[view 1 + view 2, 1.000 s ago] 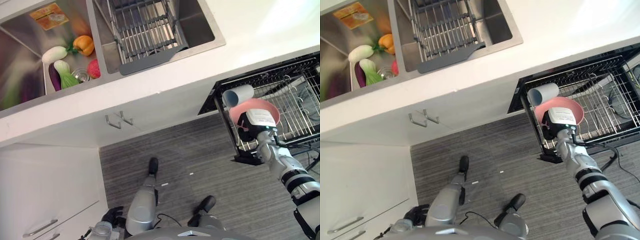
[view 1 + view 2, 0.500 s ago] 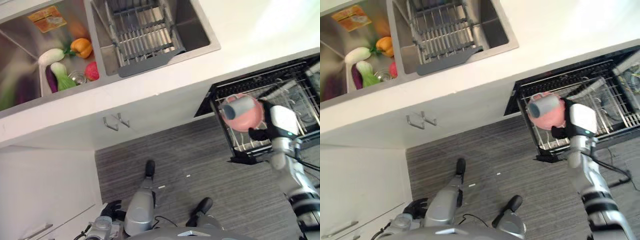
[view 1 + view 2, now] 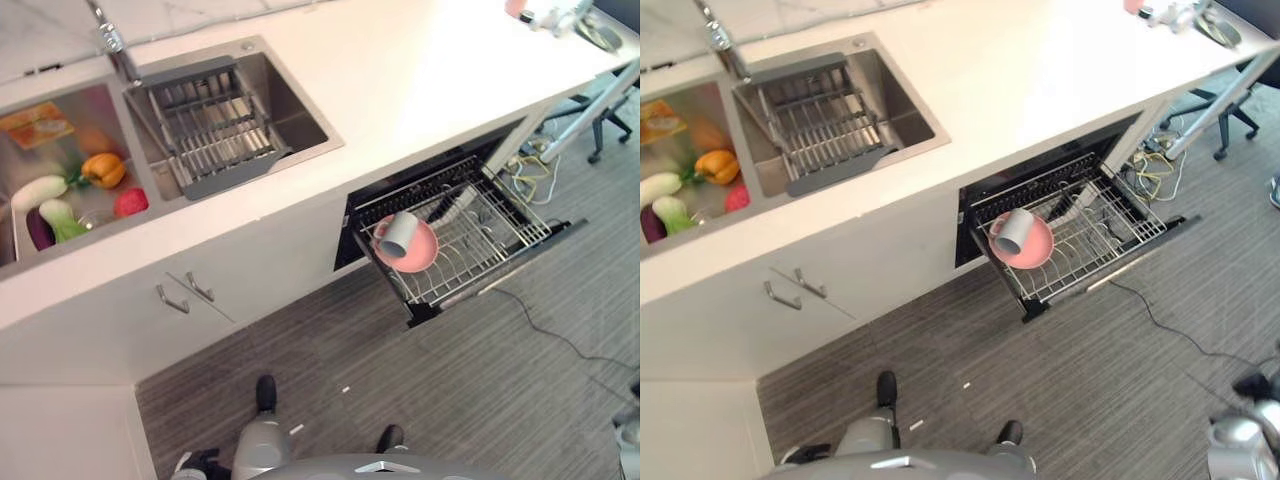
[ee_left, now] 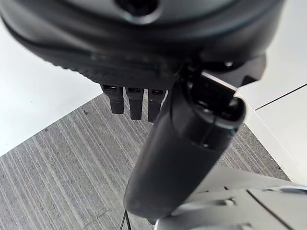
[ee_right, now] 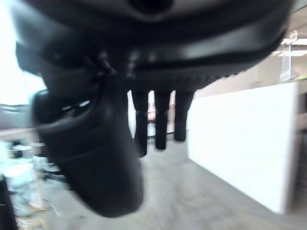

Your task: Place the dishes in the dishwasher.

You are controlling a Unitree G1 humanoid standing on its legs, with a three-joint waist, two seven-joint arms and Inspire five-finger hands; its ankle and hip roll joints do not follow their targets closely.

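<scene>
Two dishes are sitting in the rack [image 3: 480, 235]: cup [image 3: 397, 233] lying sideways on the pink bowl [image 3: 420, 250], mouth facing toward me. My left hand [image 4: 158, 96] is hanging and my right hand [image 5: 144, 91] is pointing level, both with straight fingers, holding nothing.

My two head cameras look steeply down from high up, sharing the worktop [image 3: 420, 70], the sink [image 3: 215, 125] and the pulled-out dishwasher rack [image 3: 1070, 235]. Each wrist camera peers closely along its own fingers [image 4: 134, 100], the left one toward the floor [image 4: 53, 182], the right one out across the room.
</scene>
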